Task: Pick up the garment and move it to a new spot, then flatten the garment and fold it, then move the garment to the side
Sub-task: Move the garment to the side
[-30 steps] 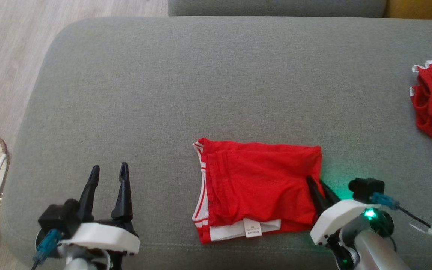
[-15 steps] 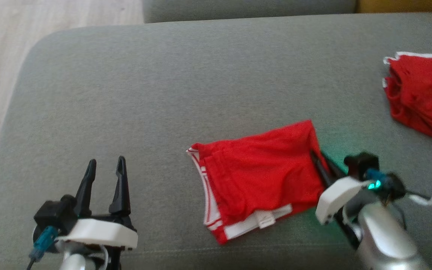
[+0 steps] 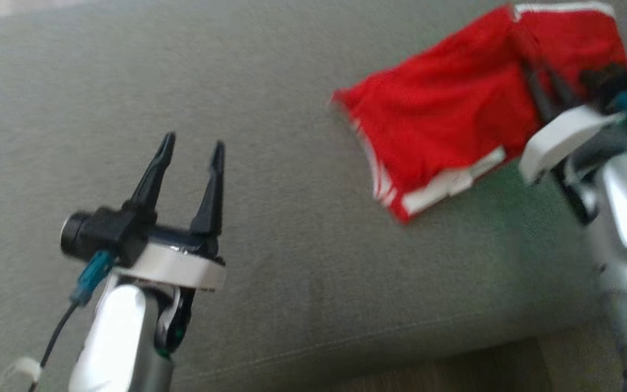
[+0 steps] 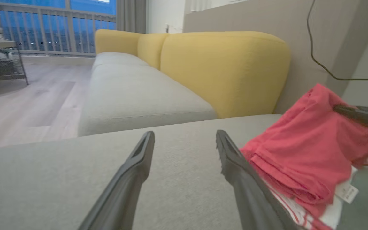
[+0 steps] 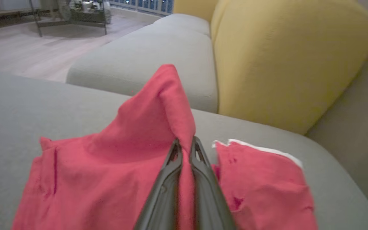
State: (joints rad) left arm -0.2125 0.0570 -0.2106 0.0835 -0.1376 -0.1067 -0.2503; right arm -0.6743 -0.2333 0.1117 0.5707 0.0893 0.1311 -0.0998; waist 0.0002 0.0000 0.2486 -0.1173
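The garment point(image 3: 444, 125) is a folded pair of red shorts with white trim, lying on the grey sofa cushion point(image 3: 292, 81) at the upper right of the head view. My right gripper point(image 3: 526, 38) is shut on its right edge, and in the right wrist view the red cloth point(image 5: 107, 172) rises in a peak pinched between the right gripper point(image 5: 185, 142) fingers. My left gripper point(image 3: 192, 144) stands open over bare cushion to the garment's left. In the left wrist view the left gripper point(image 4: 185, 135) holds nothing, with the garment point(image 4: 302, 156) just to its right.
A second red garment with a white edge point(image 5: 260, 179) lies right beside the held one point(image 3: 569, 27). A yellow sofa back point(image 5: 283, 57) rises behind the cushion. Another grey seat point(image 4: 133, 92) and wood floor point(image 4: 27, 95) lie beyond. The cushion's front edge point(image 3: 455, 348) runs along the bottom.
The head camera has swung. My right gripper closed on the garment's right edge and pulled it rightward, up against the other red garment. The left gripper stays open.
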